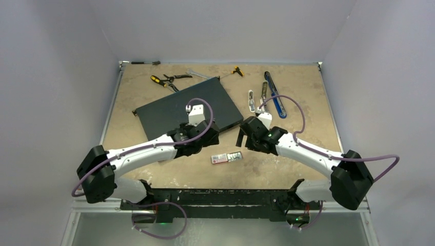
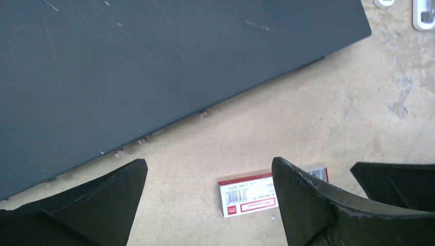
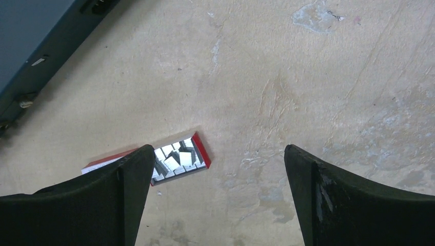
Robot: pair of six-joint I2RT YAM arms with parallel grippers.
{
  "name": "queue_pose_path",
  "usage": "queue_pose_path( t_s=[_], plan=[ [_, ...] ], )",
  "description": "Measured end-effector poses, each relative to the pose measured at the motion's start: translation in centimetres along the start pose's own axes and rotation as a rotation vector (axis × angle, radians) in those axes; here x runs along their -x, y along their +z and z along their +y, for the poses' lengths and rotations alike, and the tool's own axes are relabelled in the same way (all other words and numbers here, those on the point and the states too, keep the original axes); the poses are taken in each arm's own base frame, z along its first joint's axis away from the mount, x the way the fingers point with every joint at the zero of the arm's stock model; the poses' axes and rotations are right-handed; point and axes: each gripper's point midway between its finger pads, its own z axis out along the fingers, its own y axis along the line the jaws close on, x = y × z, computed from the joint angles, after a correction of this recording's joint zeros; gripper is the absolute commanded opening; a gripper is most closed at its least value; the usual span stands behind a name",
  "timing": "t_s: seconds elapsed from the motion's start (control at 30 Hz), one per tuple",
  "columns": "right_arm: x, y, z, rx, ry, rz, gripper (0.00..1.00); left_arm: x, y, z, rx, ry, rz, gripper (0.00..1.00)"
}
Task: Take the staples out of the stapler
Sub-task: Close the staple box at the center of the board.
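- Clearly both tools are free: the left gripper [image 2: 208,166] and the right gripper [image 3: 219,151] have their jaws spread wide, and nothing is between them.
- The staples [image 3: 178,158] lie as short silvery strips in the open end of the red-and-white box [image 3: 202,149]. This box is on the table [image 3: 308,77], just under both grippers and near the edge of the dark flat panel [image 1: 187,110].
- One tiny loose bit [image 2: 272,217] lies on the table just beside the box.
- Which thing is the stapler I cannot tell for sure. A long blue tool [image 1: 275,97] and a pale narrow tool [image 1: 251,101] lie at the far right, well apart from the box.
- I judge the good way is to rise straight up first, so that no finger knocks the box. Then one gripper should pin the stapler body while the other draws the strip out along its channel, slowly, because joined staples break easily.
- Count: two grippers, one box, one panel, one loose bit. The strips in the box are several, but too crowded to count exactly.
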Motion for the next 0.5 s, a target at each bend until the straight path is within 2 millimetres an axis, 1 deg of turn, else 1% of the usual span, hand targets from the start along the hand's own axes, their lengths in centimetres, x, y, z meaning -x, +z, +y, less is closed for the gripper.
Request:
queue_pose_path(
  t_s=[0.1,0.17,0.3,0.4,0.5],
  plan=[
    [0.0,-0.2,0.0,0.004,0.005,0.001,0.98,-1.5,0.2,-0.4,-0.03,-0.02,0.05,0.87],
    [0.0,-0.3,0.0,0.006,0.009,0.003,0.98,-2.9,0.7,-0.9,-0.032,-0.023,0.091,0.87],
    [-0.3,-0.4,0.1,0.012,0.011,0.017,0.98,-6.4,2.0,-1.5,-0.008,-0.007,0.18,0.87],
    [-0.3,-0.6,0.1,0.019,0.017,0.018,0.98,-7.7,2.4,-1.5,0.009,-0.018,0.213,0.87],
    [-0.5,-0.7,-0.1,0.024,0.024,0.02,0.98,-7.8,2.6,-1.5,0.018,-0.04,0.217,0.87]
  ],
)
